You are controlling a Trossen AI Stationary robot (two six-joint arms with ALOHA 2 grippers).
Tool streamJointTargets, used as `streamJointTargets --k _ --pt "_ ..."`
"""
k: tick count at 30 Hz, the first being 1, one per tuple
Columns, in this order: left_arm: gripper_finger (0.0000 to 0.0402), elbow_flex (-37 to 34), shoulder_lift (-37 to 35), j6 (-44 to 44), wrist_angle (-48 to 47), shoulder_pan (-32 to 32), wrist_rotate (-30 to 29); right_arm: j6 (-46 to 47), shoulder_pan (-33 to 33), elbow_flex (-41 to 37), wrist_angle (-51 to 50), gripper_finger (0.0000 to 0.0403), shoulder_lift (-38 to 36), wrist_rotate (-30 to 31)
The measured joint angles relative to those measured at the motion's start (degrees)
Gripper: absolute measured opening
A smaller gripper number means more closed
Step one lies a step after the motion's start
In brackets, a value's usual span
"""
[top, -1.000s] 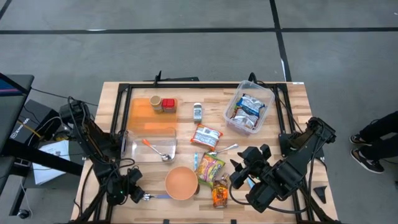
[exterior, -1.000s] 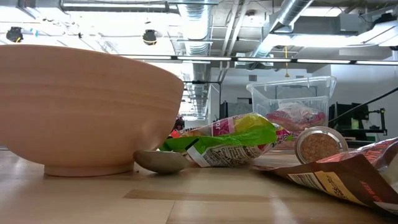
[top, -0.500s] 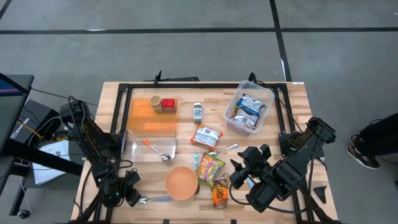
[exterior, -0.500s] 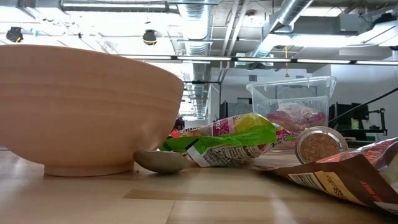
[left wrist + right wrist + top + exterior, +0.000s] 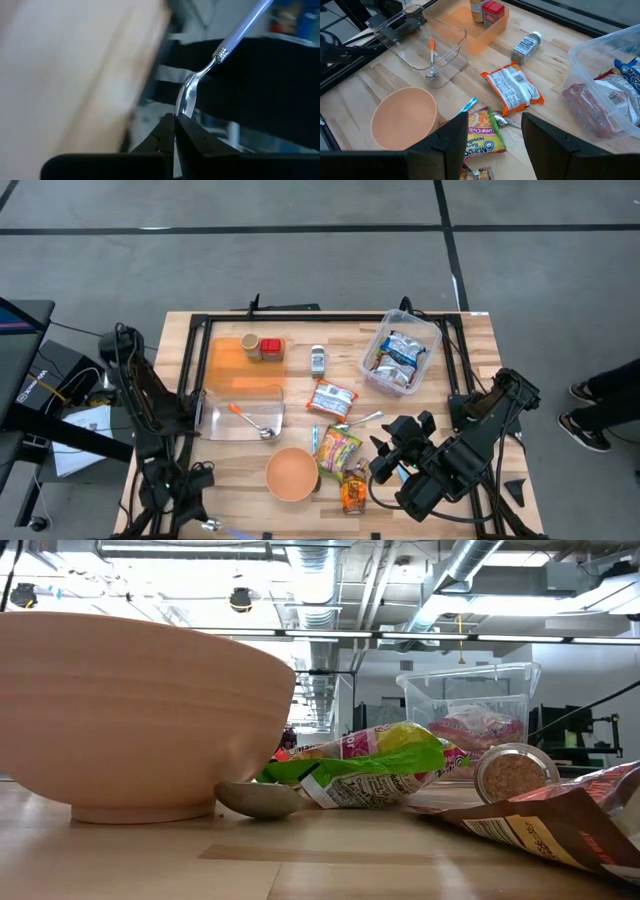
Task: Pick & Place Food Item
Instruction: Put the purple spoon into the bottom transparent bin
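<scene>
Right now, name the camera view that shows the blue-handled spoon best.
The left wrist view: the blue-handled spoon fills the picture, pinched at its bowl by the left gripper. The high view shows only a faint sliver at the table's front edge. The low and right wrist views don't show it.

Bowl [image 5: 292, 474] left of noodle packet [image 5: 337, 448]; bin [image 5: 401, 352] behind.

A pink bowl [image 5: 402, 117], noodle packet [image 5: 482, 132] and orange snack bag [image 5: 512, 90] lie mid-table; a clear bin [image 5: 605, 95] holds packets beside them
</scene>
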Motion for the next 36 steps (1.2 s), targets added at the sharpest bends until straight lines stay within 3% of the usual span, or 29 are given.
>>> streamJointTargets --k 4,13,19,27,36 --pt "0.0 0.0 -4.8 6.1 3.4 3.0 -0.6 0.0 0.0 0.0 0.0 0.018 0.0 0.0" --pt "0.0 0.0 -17.0 20.5 1.2 15.9 -11.8 0.0 -0.4 0.0 0.0 0.018 0.0 0.0" --pt "0.0 0.0 -24.6 28.8 -2.0 25.5 -13.1 -1.1 -0.9 0.0 0.0 0.018 0.0 0.2" --pt "0.0 0.0 -31.2 24.5 -17.8 33.8 -12.5 -2.8 -1.9 0.0 0.0 0.018 0.0 0.2" --pt "0.0 0.0 -38.2 20.7 -35.0 37.7 -9.4 -3.7 -2.7 0.0 0.0 0.018 0.0 0.0"
